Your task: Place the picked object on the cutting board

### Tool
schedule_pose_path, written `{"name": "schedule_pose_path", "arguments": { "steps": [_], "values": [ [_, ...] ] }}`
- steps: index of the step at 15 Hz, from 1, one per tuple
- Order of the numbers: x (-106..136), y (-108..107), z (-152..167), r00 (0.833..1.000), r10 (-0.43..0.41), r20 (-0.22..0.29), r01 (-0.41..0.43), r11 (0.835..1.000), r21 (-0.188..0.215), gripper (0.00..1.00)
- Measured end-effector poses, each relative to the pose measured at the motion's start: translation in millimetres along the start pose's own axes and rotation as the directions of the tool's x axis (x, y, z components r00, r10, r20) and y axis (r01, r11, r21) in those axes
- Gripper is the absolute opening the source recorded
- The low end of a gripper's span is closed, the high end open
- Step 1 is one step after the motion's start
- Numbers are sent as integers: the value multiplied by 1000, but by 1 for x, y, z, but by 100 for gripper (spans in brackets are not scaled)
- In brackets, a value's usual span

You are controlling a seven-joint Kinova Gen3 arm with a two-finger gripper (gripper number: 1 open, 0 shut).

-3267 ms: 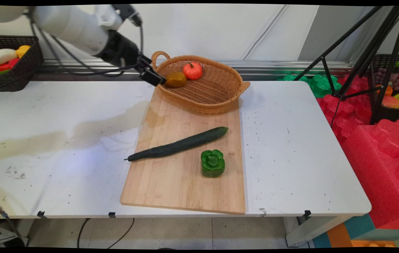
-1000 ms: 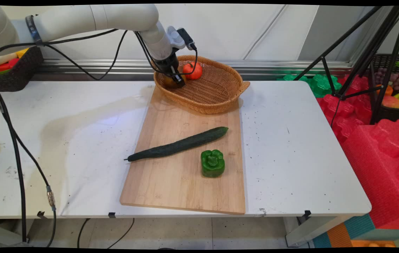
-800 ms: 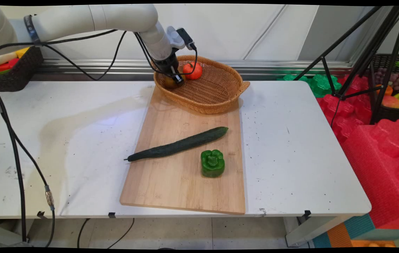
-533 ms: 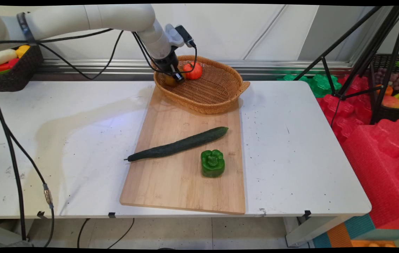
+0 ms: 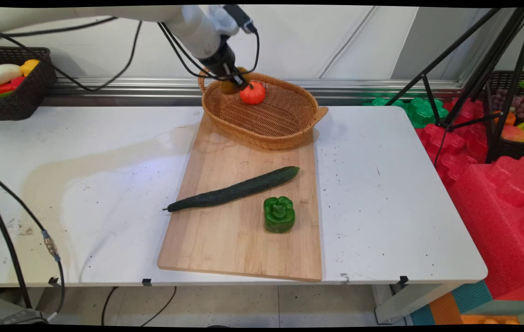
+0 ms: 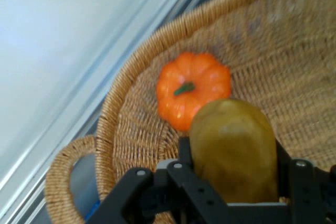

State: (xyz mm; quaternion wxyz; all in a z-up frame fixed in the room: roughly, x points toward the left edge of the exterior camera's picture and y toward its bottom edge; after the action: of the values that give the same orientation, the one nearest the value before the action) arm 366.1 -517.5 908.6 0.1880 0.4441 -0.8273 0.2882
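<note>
Hand (image 5: 238, 82) clamped on brownish-yellow fruit (image 6: 233, 150), raised above wicker basket (image 5: 280, 124); orange pumpkin (image 5: 253, 93) inside; cucumber (image 5: 234, 189), pepper (image 5: 279, 214) on board

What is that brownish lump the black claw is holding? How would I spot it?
Find the wicker basket at the far end of the wooden board. Above its far left rim, the gripper is shut on a potato, lifted off the basket floor. It is dull yellow-brown, smooth and oblong, unlike the ribbed orange pumpkin lying just beside it.
</note>
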Motion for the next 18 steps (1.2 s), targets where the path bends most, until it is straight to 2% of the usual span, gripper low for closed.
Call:
{"name": "schedule_pose_path", "arguments": {
  "steps": [4,7,12,18],
  "values": [
    [-18,12,-55,997,-35,-69,35,999,1,0],
    [-43,24,-80,996,-35,-80,34,999,-15,0],
    [-98,50,-109,999,9,-52,-12,998,-59,0],
    [-126,72,-107,997,72,-20,-74,992,-106,0]
  ]
}}
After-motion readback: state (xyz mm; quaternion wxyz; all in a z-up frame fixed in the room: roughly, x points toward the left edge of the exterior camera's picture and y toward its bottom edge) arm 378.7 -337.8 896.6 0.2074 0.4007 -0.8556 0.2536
